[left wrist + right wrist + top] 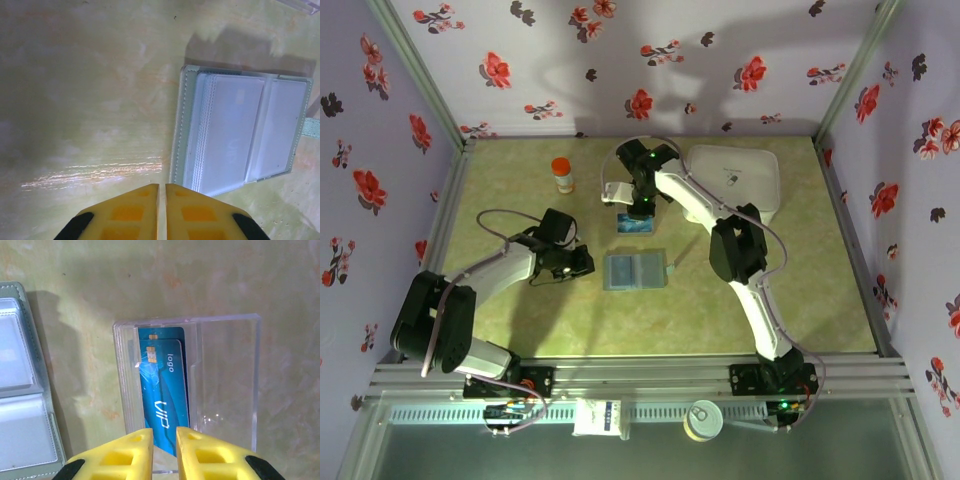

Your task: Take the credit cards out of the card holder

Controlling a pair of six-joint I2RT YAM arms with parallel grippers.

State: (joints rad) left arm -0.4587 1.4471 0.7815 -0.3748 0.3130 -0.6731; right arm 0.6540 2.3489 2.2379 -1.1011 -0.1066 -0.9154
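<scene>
The left gripper (162, 187) sits at 6 o'clock, its two yellow plastic fingers (127, 212) closed to a thin slit. At 3 o'clock a flat grey-blue stitched card holder (240, 135) lies open on the mottled yellow-green worktop (80, 100), clear pockets facing up, just beyond the fingertips.

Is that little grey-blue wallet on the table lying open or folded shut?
Open. The flat grey-blue card holder lies spread out, both panels side by side with the centre crease between them, pockets facing up.
</scene>
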